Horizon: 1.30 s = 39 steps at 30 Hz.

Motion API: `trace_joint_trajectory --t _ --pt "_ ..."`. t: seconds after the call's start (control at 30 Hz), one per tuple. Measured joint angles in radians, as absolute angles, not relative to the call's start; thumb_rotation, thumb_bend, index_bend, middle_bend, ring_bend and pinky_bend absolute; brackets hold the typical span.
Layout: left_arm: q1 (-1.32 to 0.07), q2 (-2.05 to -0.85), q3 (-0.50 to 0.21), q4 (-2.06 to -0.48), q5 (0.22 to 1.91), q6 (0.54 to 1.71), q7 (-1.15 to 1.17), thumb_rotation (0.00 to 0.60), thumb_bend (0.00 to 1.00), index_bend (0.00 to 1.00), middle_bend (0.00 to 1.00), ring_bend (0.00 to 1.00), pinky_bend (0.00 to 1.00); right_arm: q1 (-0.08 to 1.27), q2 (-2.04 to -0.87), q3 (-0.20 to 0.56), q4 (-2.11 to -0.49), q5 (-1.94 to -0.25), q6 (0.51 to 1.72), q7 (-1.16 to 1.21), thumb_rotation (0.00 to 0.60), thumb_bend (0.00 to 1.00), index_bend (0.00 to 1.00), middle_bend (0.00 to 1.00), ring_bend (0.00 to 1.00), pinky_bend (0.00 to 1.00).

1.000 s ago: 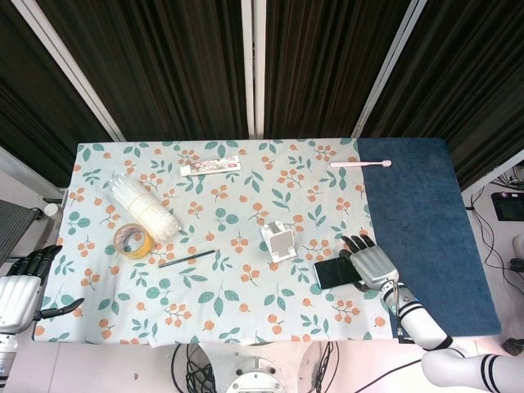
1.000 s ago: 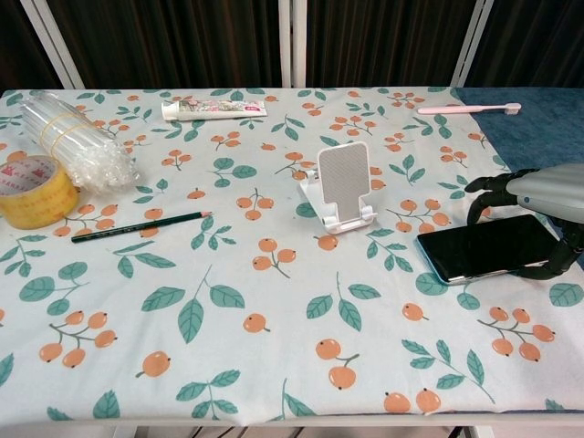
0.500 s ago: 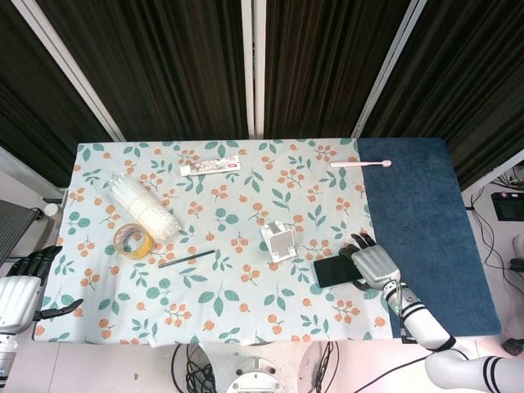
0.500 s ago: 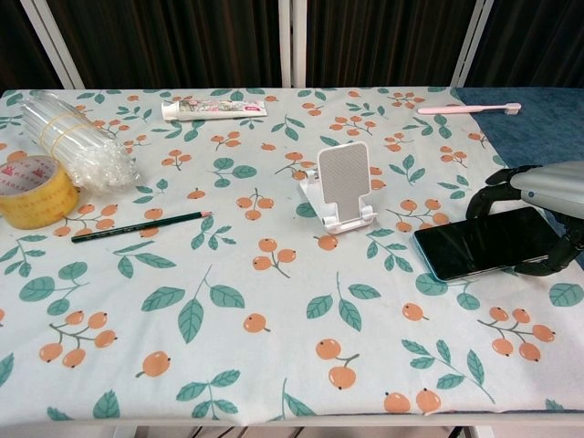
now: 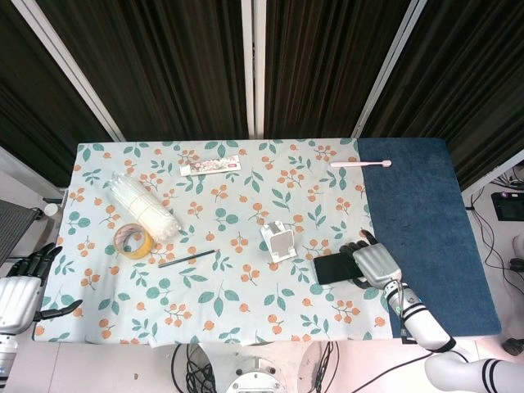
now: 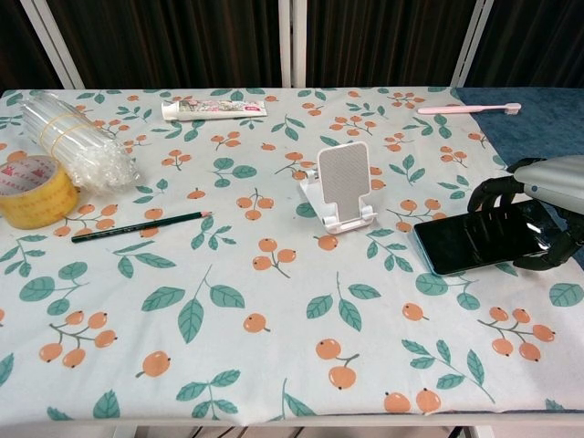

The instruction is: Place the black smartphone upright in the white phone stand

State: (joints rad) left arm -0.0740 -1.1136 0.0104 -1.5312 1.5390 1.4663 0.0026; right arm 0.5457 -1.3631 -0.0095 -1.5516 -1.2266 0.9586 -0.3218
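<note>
From the head view, the right hand (image 5: 376, 264) covers one end of the black smartphone (image 5: 336, 268), fingers curled over its far edge, gripping it. The phone sits just right of the white phone stand (image 5: 279, 241). The left hand (image 5: 20, 288) hangs off the table's left corner, fingers loosely spread, holding nothing.

In the chest view, the right hand (image 6: 544, 201) is cut off by the frame edge; its fingers (image 6: 488, 193) wrap the smartphone (image 6: 474, 242). Bare cloth (image 6: 274, 347) lies between phone and stand (image 6: 341, 185).

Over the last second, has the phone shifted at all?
Yes. The phone, gripped by the right hand, has crept slightly toward the stand and up off the cloth.
</note>
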Motion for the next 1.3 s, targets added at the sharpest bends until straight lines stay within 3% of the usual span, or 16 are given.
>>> trace_joint_trajectory --t 0.13,0.4,0.73,0.97,1.3 --pt "-0.074 -1.114 0.011 -1.529 1.537 1.465 0.0 0.358 0.06 0.09 0.05 0.13 0.22 0.54 -1.364 -0.004 -1.553 -1.234 0.97 -0.316 0.6 0.32 0.6 0.46 0.3 0.0" --pt "-0.071 -1.114 0.01 -1.528 1.537 1.471 -0.004 0.361 0.06 0.09 0.05 0.13 0.22 0.529 -1.352 0.013 -1.562 -1.289 1.013 -0.265 0.6 0.33 0.6 0.47 0.33 0.0" --pt "-0.071 -1.113 0.007 -1.529 1.538 1.474 -0.004 0.362 0.06 0.09 0.05 0.13 0.22 0.515 -1.265 0.086 -1.621 -1.427 1.193 -0.227 0.6 0.33 0.59 0.47 0.36 0.0" --pt "-0.073 -1.115 0.005 -1.533 1.537 1.474 0.001 0.36 0.06 0.09 0.05 0.13 0.22 0.551 -1.227 0.135 -1.623 -1.536 1.25 -0.375 0.6 0.33 0.59 0.47 0.36 0.0" --pt "-0.074 -1.117 0.002 -1.537 1.528 1.469 0.008 0.361 0.06 0.09 0.05 0.13 0.22 0.675 -1.189 0.152 -1.556 -1.791 1.222 -0.631 0.6 0.31 0.57 0.45 0.36 0.0"
